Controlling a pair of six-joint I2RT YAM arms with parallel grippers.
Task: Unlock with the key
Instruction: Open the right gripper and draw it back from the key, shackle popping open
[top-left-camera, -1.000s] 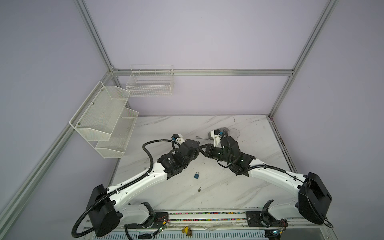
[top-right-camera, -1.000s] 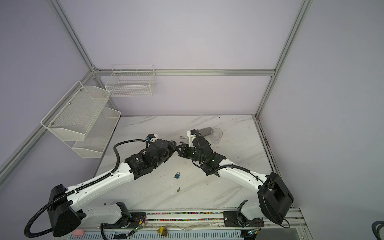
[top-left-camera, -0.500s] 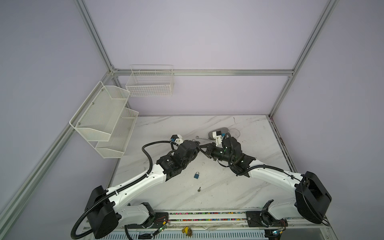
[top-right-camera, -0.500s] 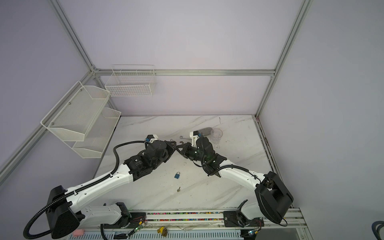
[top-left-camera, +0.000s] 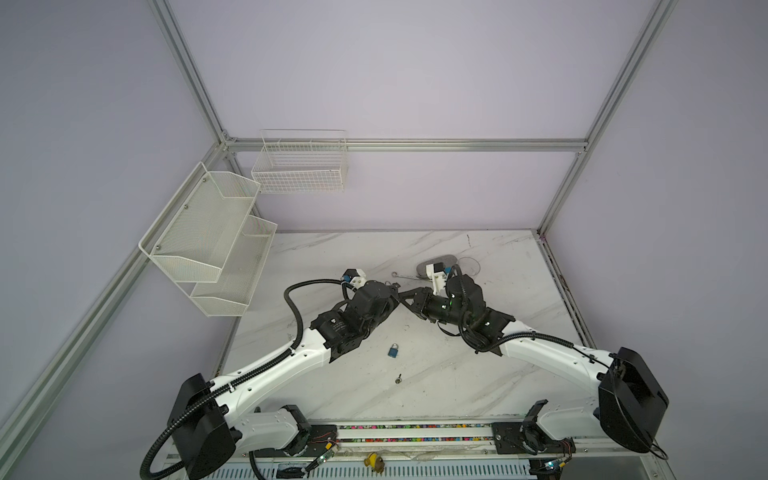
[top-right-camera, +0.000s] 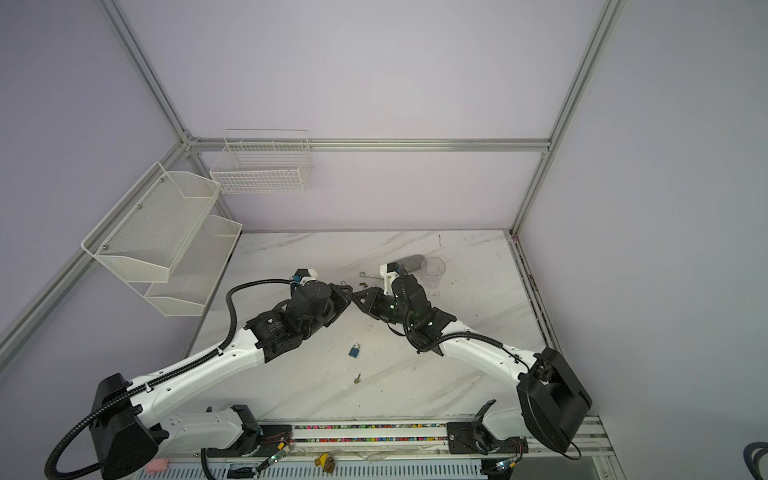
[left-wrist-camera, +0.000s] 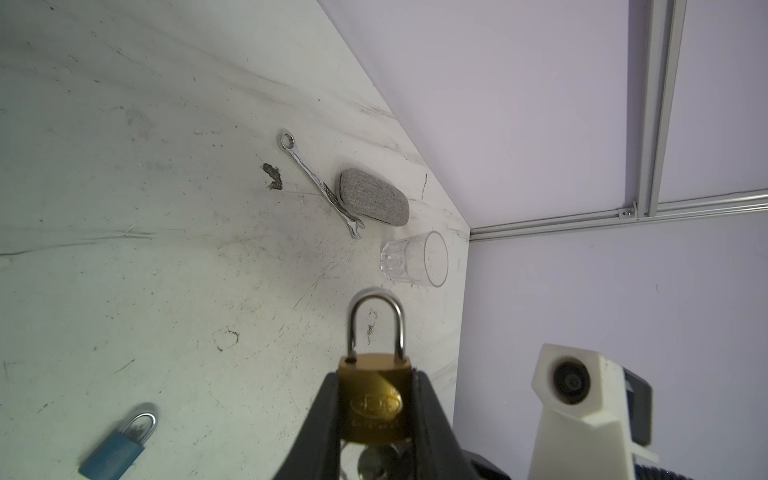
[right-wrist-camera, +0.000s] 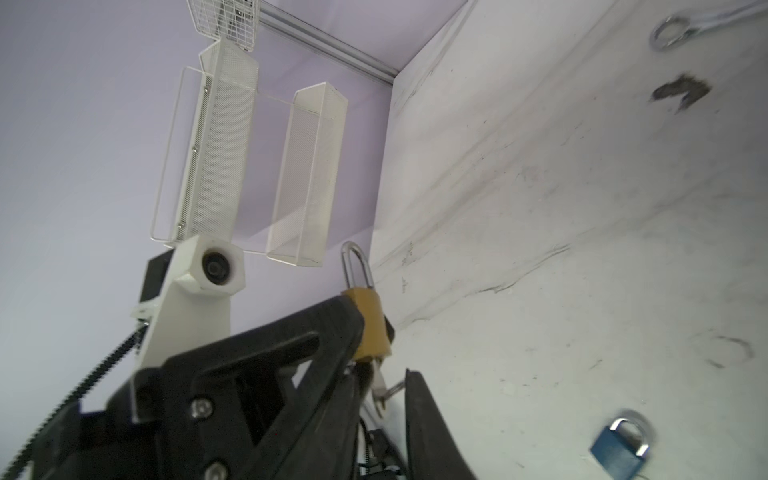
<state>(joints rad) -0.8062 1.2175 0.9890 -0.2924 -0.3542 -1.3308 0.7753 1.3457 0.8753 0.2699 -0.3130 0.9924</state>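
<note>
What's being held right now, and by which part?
The left gripper clamps the brass padlock by the sides of its body, shackle free. The right gripper seems to hold nothing; the key sits in the padlock.

r gripper jaws now apart, let go of key.

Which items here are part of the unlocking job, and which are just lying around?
In the job: brass padlock, clamped in the left gripper; key in its keyhole; right gripper beside that key.

Lying about: blue padlock, loose key, wrench, grey case, clear cup, all on the table.
</note>
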